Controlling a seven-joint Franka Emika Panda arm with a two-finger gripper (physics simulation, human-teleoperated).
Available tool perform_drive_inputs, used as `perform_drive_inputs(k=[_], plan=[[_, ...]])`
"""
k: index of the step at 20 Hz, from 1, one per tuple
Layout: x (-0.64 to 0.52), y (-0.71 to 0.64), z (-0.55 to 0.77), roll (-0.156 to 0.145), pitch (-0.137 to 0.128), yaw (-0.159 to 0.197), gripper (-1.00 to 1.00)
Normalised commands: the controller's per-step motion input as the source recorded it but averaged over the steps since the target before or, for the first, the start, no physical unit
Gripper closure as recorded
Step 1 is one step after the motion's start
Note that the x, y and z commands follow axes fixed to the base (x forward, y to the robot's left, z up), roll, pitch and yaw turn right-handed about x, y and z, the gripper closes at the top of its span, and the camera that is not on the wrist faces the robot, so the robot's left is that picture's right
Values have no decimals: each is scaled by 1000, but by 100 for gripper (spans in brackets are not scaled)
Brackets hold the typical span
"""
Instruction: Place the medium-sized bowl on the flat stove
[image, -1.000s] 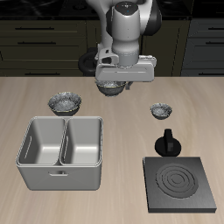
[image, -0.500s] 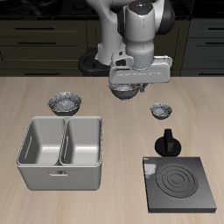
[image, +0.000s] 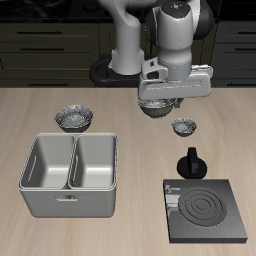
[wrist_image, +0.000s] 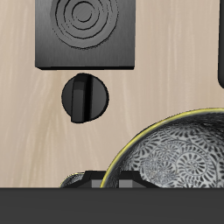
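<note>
My gripper (image: 162, 99) is shut on the rim of the medium-sized bowl (image: 160, 106), a grey-and-white speckled bowl with a yellow rim, and holds it in the air above the table, behind the flat stove. The bowl fills much of the wrist view (wrist_image: 175, 150). The flat stove (image: 207, 211) is a black square plate with dark rings, near the table's front edge, and its black knob (image: 191, 163) stands at its back edge. Stove (wrist_image: 86, 31) and knob (wrist_image: 85, 96) both show in the wrist view.
The smallest speckled bowl (image: 184, 126) sits on the table just under and beside the held bowl. The larger speckled bowl (image: 74, 118) sits behind the grey double-compartment bin (image: 70, 172). Dark cabinets run along the back.
My gripper has carried the bowl sideways across the table, away from the larger bowl and toward the stove's side, and it is now near the smallest bowl.
</note>
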Motion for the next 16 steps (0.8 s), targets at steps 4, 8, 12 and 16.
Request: perform_drive_inputs(k=[4, 8, 12, 16], plan=[[315, 90, 208, -20, 12, 16, 100], [347, 125, 214, -14, 2, 23, 100], [342, 148, 89, 15, 43, 9, 100], [354, 120, 88, -10, 5, 6, 100]])
